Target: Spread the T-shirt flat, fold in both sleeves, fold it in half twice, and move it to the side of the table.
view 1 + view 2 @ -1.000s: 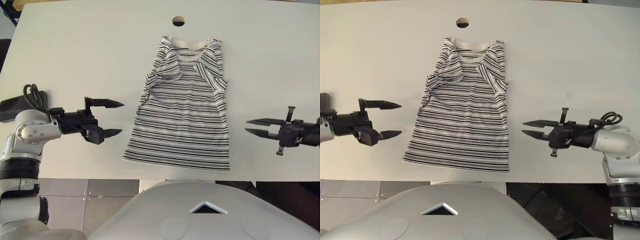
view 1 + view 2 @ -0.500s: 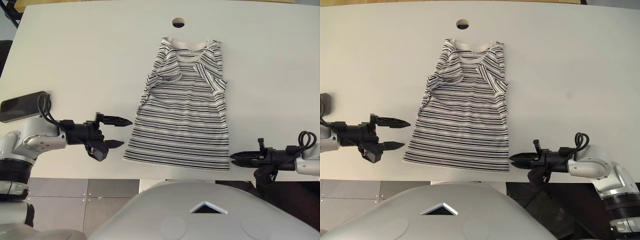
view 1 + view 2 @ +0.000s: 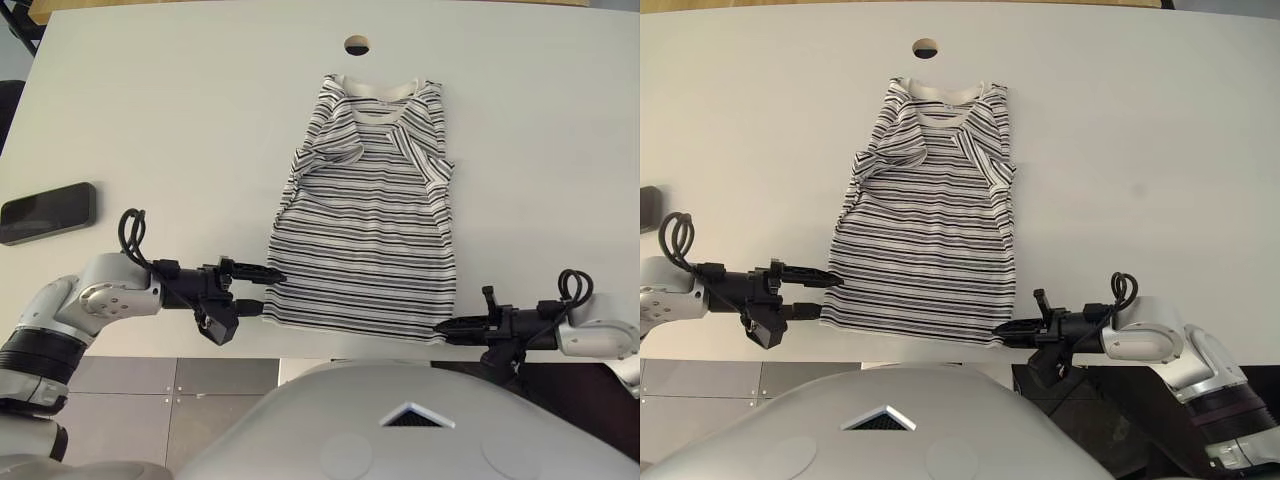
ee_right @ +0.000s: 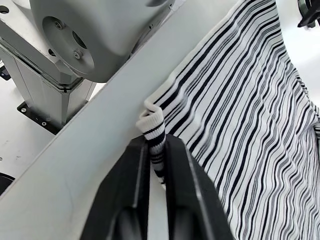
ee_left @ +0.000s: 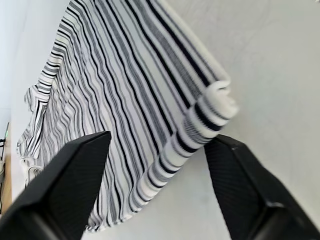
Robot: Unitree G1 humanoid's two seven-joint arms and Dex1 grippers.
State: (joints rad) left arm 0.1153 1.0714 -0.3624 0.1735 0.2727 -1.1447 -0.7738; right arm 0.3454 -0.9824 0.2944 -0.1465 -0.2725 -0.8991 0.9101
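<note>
On one T-shirt (image 3: 365, 230), right gripper (image 3: 442, 325) pinches the hem; left gripper (image 3: 268, 292) gapes astride.

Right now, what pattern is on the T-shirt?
The T-shirt has black, grey and white stripes running across it, with a plain white collar. The left eye view shows it best.

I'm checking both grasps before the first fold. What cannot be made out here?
Left gripper: in the left wrist view its fingers stand open either side of the T-shirt hem corner; contact unclear.
Right gripper: its own fingers hide how deep the pinched hem sits, right wrist view.
Dark flat object: cut off by the right eye view's left edge.
</note>
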